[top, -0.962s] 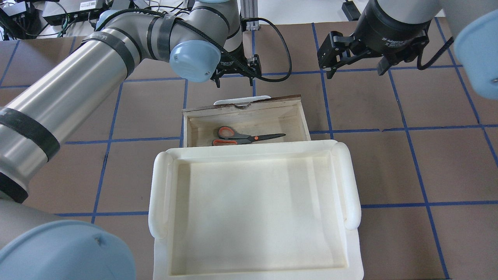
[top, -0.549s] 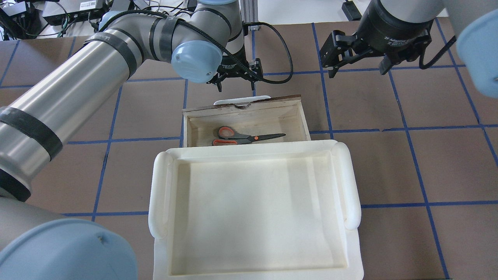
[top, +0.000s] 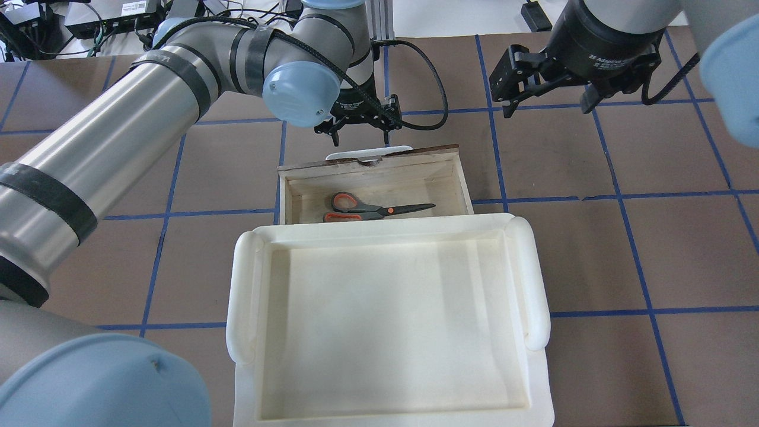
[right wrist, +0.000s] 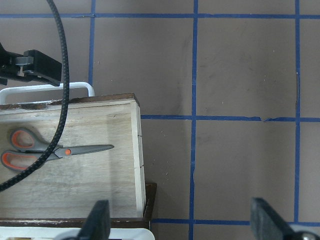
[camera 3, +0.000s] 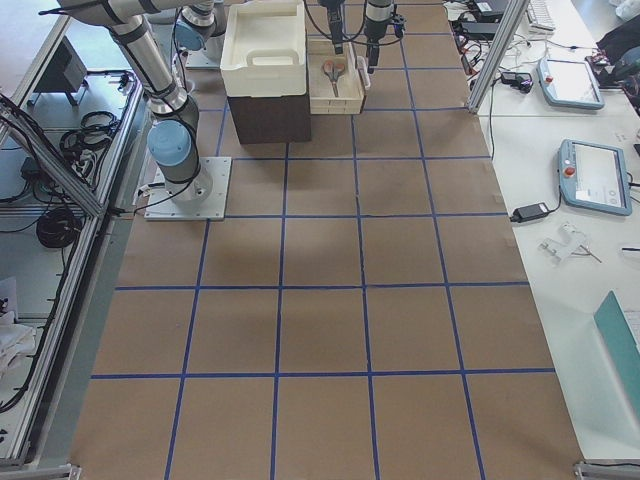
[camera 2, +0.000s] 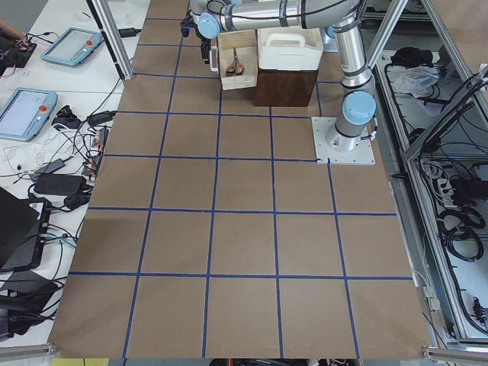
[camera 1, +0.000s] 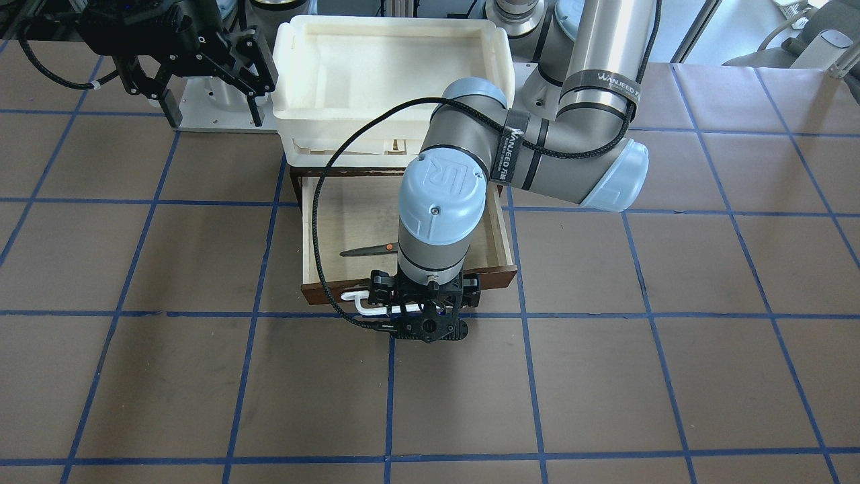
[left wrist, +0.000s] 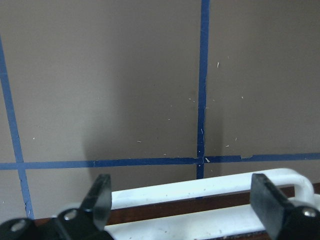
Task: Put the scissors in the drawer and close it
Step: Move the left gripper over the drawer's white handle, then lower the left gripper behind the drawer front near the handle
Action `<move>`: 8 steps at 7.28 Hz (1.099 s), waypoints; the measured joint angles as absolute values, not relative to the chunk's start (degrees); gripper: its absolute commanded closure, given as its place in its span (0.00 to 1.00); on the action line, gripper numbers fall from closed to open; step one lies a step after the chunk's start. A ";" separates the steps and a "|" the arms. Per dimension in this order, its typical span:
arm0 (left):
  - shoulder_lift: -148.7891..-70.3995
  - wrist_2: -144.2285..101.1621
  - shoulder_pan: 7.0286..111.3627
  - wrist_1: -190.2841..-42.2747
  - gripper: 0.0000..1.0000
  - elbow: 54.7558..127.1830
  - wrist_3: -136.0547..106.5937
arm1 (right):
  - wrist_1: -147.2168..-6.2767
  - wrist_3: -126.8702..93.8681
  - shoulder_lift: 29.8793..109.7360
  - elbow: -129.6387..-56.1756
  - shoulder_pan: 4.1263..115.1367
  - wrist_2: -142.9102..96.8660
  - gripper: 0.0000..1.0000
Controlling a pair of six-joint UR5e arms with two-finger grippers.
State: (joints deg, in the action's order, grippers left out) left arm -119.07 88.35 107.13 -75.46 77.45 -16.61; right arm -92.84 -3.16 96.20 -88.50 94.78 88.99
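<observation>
So the left gripper (top: 362, 137) has its two black fingers (left wrist: 100, 196) spread wide with nothing in them, hanging right at the drawer's white bar handle (left wrist: 200, 187); can't tell if it's actually touching. The shallow wooden drawer with the dark brown front (top: 463, 178) is pulled out, and the small pair of scissors with grey handles and orange-red inner loops (top: 373, 209) lies flat on its pale plywood floor, blades shut and pointing toward the robot's right. A cream-white plastic tray (top: 536, 284) sits on top of the cabinet behind it. The right gripper (top: 548, 98) is also wide open and empty, hovering over the brown blue-taped table (top: 652, 249), well off to the drawer's right.
</observation>
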 measured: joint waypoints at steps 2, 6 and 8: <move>-118.99 87.57 107.23 -76.86 0.00 77.53 -16.61 | -92.95 -2.96 96.23 -88.49 94.72 89.03 0.00; -118.61 87.30 107.31 -78.75 0.00 77.60 -16.59 | -92.31 -3.37 96.37 -88.43 94.56 89.31 0.00; -118.33 87.20 107.31 -79.67 0.00 77.61 -16.59 | -90.96 -3.57 96.54 -88.47 94.54 90.80 0.00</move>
State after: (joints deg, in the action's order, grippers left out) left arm -118.33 87.20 107.31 -79.67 77.61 -16.59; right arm -90.96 -3.57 96.54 -88.47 94.54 90.80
